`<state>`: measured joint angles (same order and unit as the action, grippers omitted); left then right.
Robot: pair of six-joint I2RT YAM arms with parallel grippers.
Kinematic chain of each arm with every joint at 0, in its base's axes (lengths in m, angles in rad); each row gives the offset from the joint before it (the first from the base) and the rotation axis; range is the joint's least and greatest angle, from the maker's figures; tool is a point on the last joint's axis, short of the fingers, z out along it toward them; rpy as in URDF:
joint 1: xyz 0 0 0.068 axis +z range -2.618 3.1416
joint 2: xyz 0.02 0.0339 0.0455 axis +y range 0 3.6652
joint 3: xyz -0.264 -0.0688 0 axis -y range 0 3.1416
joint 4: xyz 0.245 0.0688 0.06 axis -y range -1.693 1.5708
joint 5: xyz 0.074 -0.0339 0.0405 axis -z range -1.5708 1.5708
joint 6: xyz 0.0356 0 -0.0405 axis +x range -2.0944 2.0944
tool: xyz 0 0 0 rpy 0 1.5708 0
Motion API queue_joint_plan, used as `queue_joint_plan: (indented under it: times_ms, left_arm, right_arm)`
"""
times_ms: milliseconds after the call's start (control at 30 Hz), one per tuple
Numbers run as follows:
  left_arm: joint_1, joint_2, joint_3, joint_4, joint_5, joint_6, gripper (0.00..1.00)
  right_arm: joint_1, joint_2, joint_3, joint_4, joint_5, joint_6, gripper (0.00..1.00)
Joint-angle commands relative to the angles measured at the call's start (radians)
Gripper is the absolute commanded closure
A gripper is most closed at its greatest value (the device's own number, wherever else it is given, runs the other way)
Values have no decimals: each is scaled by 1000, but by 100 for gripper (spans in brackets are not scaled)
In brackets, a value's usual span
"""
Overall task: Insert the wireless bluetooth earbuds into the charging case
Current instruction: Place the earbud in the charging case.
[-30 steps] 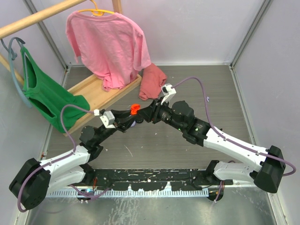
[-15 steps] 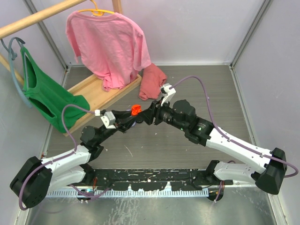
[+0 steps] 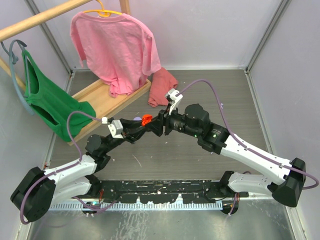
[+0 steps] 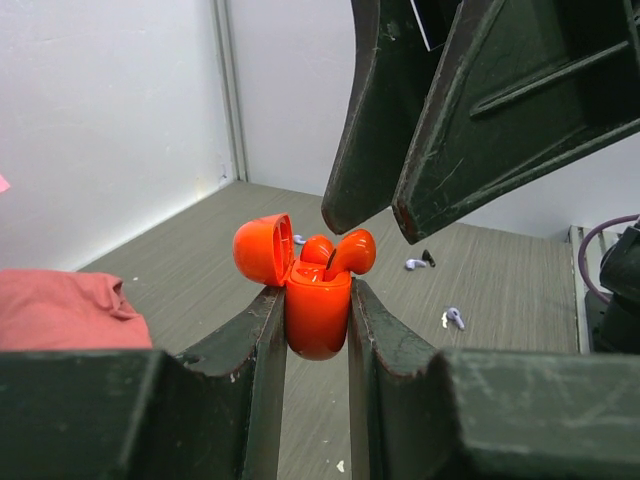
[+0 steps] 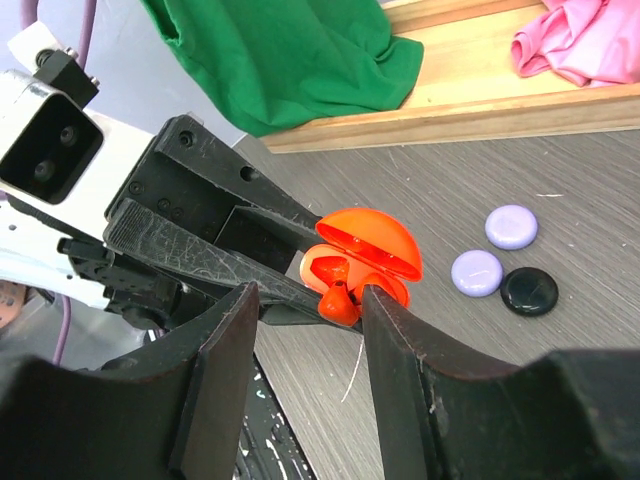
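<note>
- The left tool (image 4: 316, 300) is clamped on the lower body of the charging case (image 4: 318, 335), one finger on each side; it holds the case upright above the tabletop (image 3: 165, 160), about midway between the near and far edges and a little toward the left edge.
- The lid (image 4: 262, 250) of the case is open and tipped back to the left in the left wrist view; the wells are free to reach from above.
- Two orange-red pieces stand in the case; the first earbud (image 4: 318, 248) sits low behind the rim; the second earbud (image 4: 353, 250) leans to the right with its head well above the rim, so I judge that it is not yet fully seated.
- The right tool (image 5: 308, 300) has its fingers apart and grips nothing; its tips hang just above the second earbud, and in the right wrist view this earbud lies in the gap between them.
- The step in hand seems to be the seating of the second earbud; the next move calls for a short, gentle push straight down on its head, while the left tool keeps the case firm so that it does not tilt.
- Some lavender bits (image 4: 453, 318) lie on the tabletop beyond the case; whether they belong to this case I cannot tell.
- Two lavender pucks (image 5: 511, 226) and a black puck (image 5: 529, 290) lie close together beside the case.
</note>
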<state>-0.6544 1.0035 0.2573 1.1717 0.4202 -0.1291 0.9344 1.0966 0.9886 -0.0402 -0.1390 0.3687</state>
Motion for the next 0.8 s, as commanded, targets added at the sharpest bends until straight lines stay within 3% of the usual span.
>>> queue_joint_plan:
  times_ms: [0, 767]
  left_arm:
    - [-4, -18, 15, 85, 17, -17, 97]
    - [-4, 7, 20, 80, 29, -20, 97]
  right_arm:
    - [6, 6, 49, 21, -62, -27, 48]
    - [6, 31, 72, 34, -171, 0, 49]
